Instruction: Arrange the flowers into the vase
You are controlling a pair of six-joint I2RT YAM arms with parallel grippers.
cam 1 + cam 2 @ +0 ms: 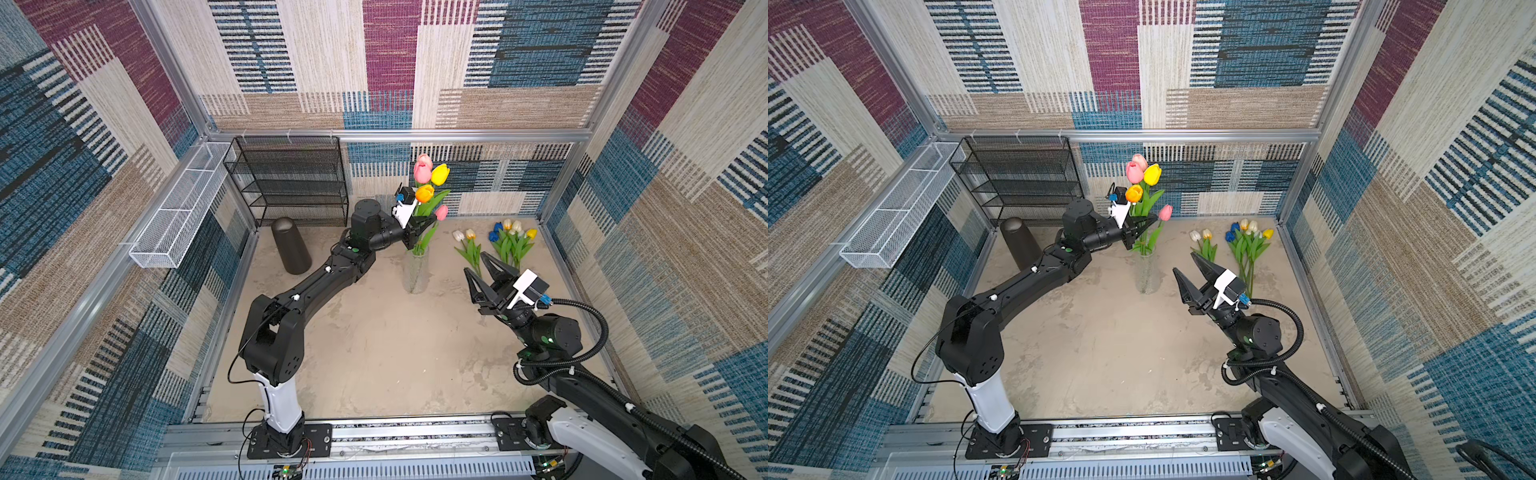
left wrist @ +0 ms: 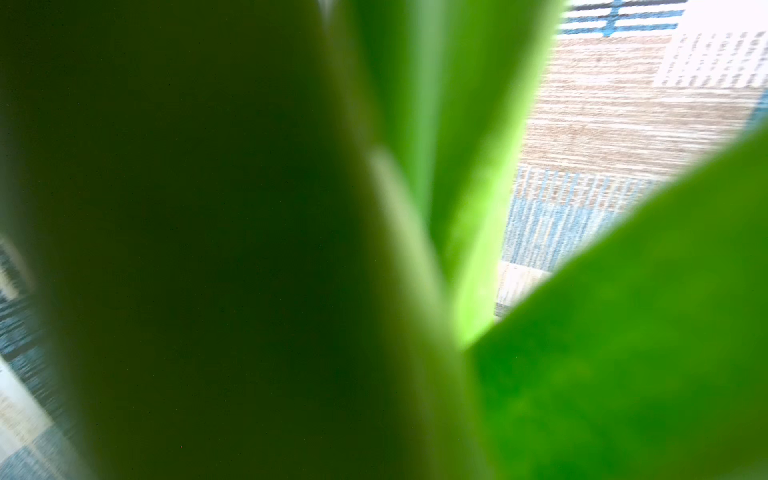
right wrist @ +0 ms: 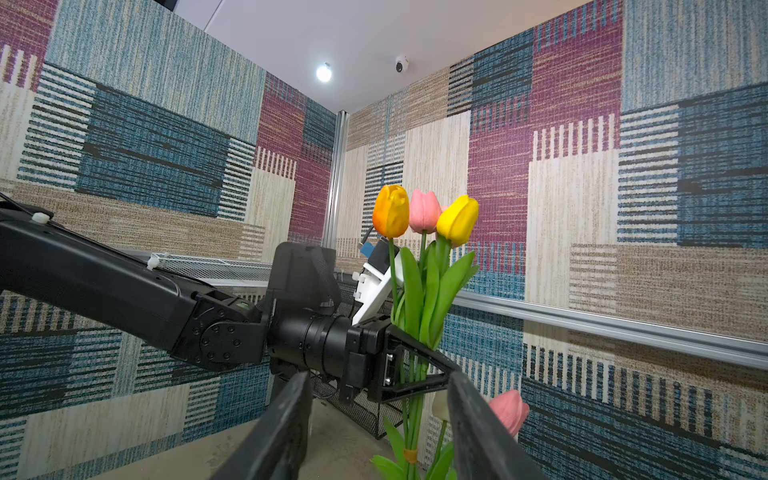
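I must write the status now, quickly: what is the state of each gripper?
Left gripper: closed on the stems of the tulip bunch.
Right gripper: open, holding nothing.

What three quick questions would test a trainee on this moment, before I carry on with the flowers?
1. True or false: the right gripper is shut on a tulip.
2. The left gripper is shut on: A nothing; B the stems of the pink, yellow and orange bunch; C a cloth.
3. How many groups of tulips lie on the table, outside the vase?
Key: 1 false, it is open and empty. 2 B. 3 two, a smaller group and a larger group.
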